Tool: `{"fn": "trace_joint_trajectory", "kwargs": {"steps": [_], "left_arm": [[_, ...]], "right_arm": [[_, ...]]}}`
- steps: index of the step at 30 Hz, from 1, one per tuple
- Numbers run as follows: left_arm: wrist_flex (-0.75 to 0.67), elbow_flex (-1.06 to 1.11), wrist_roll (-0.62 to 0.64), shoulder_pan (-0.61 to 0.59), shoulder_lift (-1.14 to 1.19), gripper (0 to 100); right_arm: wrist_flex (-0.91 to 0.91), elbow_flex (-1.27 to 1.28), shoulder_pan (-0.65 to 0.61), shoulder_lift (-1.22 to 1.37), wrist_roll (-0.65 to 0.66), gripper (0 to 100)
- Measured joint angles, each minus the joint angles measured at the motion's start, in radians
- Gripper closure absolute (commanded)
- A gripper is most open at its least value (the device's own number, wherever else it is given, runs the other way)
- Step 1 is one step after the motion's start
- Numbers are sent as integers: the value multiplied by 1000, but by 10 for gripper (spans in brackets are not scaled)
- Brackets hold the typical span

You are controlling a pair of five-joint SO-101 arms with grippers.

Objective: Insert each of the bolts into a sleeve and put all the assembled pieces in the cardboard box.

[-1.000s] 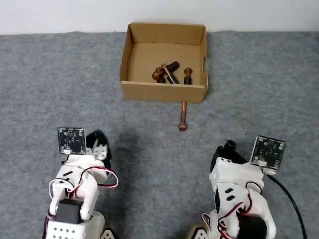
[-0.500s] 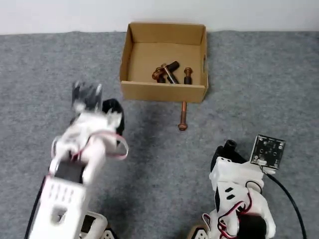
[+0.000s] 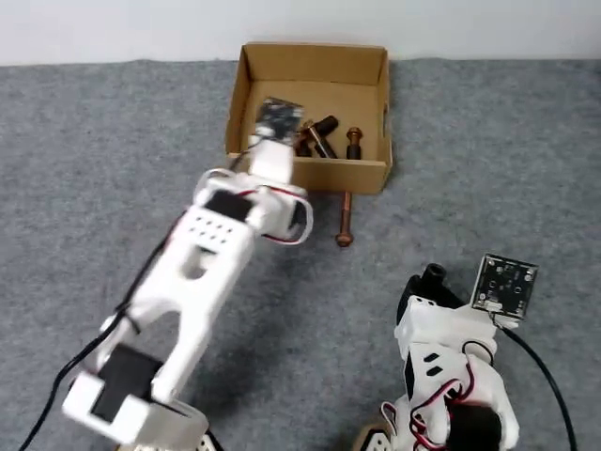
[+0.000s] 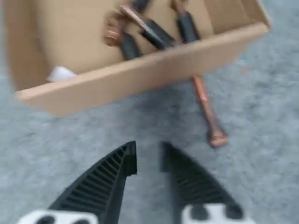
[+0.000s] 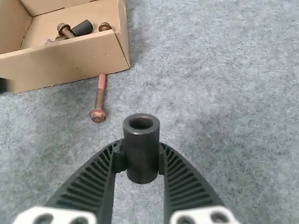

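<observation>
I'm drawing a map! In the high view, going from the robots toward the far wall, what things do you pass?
Black sleeve in the right gripper → loose bolt on the carpet → cardboard box with assembled pieces inside.

You have no text, number or sign here that can be read. The pale patch inside the box is too blurred to tell whether it carries print. The small board on the right arm's wrist shows only specks too small to make out.
</observation>
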Motion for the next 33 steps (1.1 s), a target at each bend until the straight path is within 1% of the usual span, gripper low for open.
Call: {"fn": "trace_joint_trajectory", "kwargs": {"steps": [3, 9, 15, 21, 28, 32, 33], "left_arm": [[57, -120, 31, 37, 87, 769], [157, -370, 71, 71, 316, 769], [393, -704, 127, 91, 598, 768], [609, -1106, 149, 91, 868, 768], [753, -1536, 149, 97, 1151, 768], [799, -1715, 149, 97, 1281, 773], [815, -1743, 152, 97, 1312, 789]], "right_arm": [[0, 0, 0, 0, 0, 991], [0, 0, 0, 0, 0, 991], [0, 0, 0, 0, 0, 991], [0, 0, 0, 0, 0, 991], [0, 0, 0, 0, 0, 991], [0, 0, 0, 0, 0, 991], [0, 0, 0, 0, 0, 991]]}}
